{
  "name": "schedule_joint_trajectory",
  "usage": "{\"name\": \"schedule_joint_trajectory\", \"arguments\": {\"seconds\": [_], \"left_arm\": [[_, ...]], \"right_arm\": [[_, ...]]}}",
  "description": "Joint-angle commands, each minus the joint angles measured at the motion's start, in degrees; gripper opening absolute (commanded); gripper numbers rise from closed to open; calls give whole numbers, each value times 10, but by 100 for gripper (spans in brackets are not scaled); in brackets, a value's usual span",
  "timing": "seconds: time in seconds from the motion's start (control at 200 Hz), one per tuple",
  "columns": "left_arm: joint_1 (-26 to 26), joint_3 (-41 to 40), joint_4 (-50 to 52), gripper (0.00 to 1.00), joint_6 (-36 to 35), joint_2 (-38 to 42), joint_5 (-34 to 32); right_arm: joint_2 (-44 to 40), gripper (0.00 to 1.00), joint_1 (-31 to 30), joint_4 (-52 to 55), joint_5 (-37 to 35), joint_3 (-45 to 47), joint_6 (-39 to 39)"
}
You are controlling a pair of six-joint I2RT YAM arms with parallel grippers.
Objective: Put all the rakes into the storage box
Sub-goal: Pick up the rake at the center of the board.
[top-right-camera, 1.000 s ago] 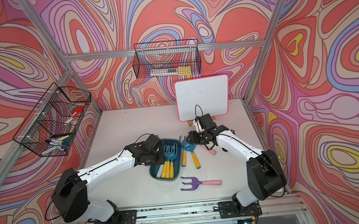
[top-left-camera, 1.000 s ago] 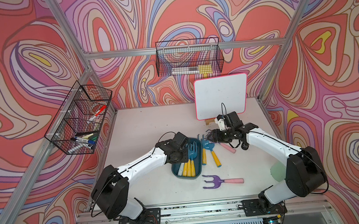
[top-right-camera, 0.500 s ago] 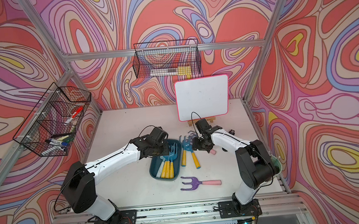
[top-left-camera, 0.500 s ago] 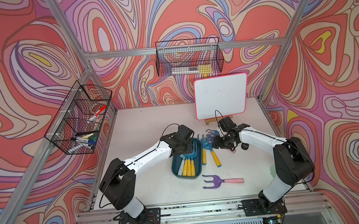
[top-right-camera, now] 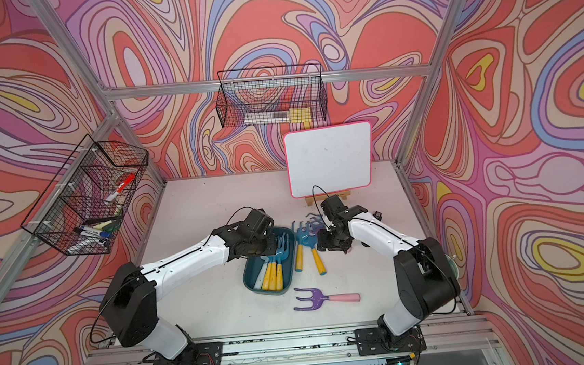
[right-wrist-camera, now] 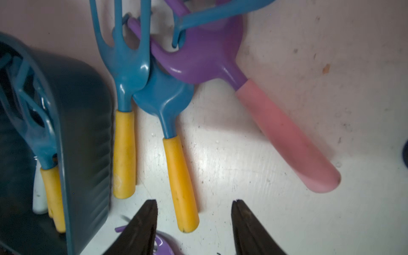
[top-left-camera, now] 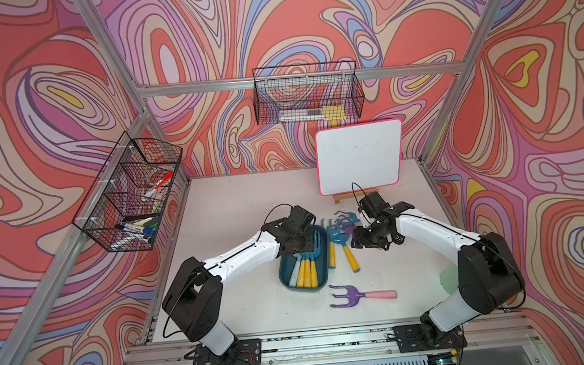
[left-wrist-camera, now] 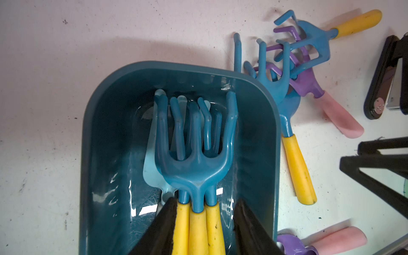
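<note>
Found the rake (left-wrist-camera: 194, 170) inside the storage box (left-wrist-camera: 103, 154), uppermost in a stack of blue plastic heads on yellow handles, above a pale blue blade (left-wrist-camera: 152, 174). Noted crowding between the box and the right tool (right-wrist-camera: 194, 201): a loose blue rake (right-wrist-camera: 124, 66) with a yellow handle close along the box wall, a blue trowel (right-wrist-camera: 163, 97) touching it, a purple rake (right-wrist-camera: 284, 136) on a pink handle overlapping both, and a further blue rake (left-wrist-camera: 320, 35) tangled among the tines. Marked a lone purple fork (top-left-camera: 346, 296) well apart, nearer the arm bases; a whiteboard (top-left-camera: 360, 162) at the far side of the scuffed pale surface (top-left-camera: 235, 202); a back wire basket (top-left-camera: 307, 96) and a side wire basket (top-left-camera: 131, 196) on the walls. Recorded glossy moulded plastic throughout, an oblong box with rounded corners, and slender tines bent at the tips. Traced the rake's long axis along the box's length, tines toward the whiteboard end, handle toward the bases. Saw the left tool (left-wrist-camera: 206, 199) astride the yellow handles, parted, with a gap at one side, and the right tool open, holding nothing, either side of the trowel's handle end.
</note>
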State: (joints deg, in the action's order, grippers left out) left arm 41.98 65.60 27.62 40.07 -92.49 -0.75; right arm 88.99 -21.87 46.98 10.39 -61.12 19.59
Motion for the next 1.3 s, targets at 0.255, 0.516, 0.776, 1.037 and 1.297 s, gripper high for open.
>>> {"name": "schedule_joint_trajectory", "arguments": {"seconds": [0.255, 0.516, 0.776, 1.037, 1.297], "left_arm": [[0, 10, -5, 47, -14, -14, 3], [0, -11, -2, 46, -15, 6, -7], [0, -36, -8, 46, -7, 22, -17], [0, -47, -16, 46, -6, 30, -21], [0, -45, -17, 47, -10, 36, -25]], "right_arm": [[73, 55, -78, 25, 43, -51, -46], [150, 54, -81, -4, 55, -100, -38], [203, 53, -99, 1, 50, -130, -39], [246, 50, -137, 26, -18, -158, -42], [229, 20, -142, 10, -46, -132, -34]]}}
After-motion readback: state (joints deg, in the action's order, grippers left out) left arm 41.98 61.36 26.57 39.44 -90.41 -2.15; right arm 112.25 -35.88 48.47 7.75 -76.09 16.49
